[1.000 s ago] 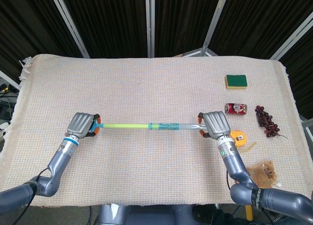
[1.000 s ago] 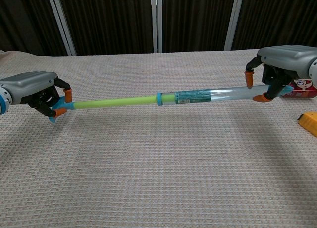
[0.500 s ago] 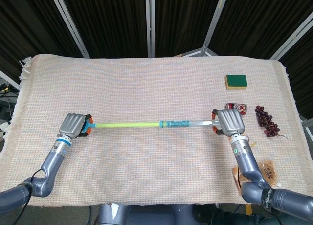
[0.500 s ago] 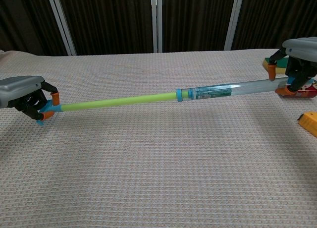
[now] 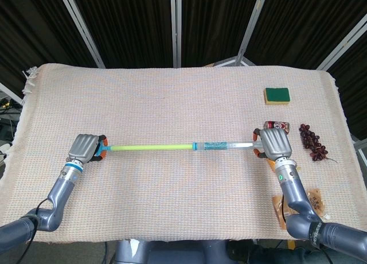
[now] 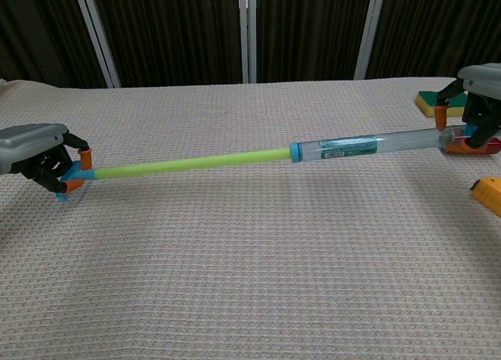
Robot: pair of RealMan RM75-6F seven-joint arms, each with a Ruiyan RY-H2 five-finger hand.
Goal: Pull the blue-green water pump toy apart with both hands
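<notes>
Dark curtains hang behind the wide table with its woven beige cloth (image 5: 172,97), and my long toy floats just above the cloth, stretched from side to side.

It is the blue-green water pump toy (image 5: 182,145): a thin yellow-green rod (image 6: 188,162) on my left, sliding out of a clear tube with a blue-green label (image 6: 368,143) on my right. My left hand (image 5: 86,148) is clenched around the blue handle at the rod's end. My right hand (image 5: 273,143) is clamped on the far end of the clear tube.

To do this well, I think I should keep both grips tight and pull straight out along the rod, not up or down, so it does not bend or jam. The rod looks almost all the way out, so the last bit may pop free fast.

My right hand is close to the small red drink can (image 5: 276,125). The dark purple bunch of grapes (image 5: 313,143) and the green and yellow sponge (image 5: 277,95) sit nearby.

Since half a second ago, the blue collar has slid further right and more rod shows. My hands have moved further apart.
</notes>
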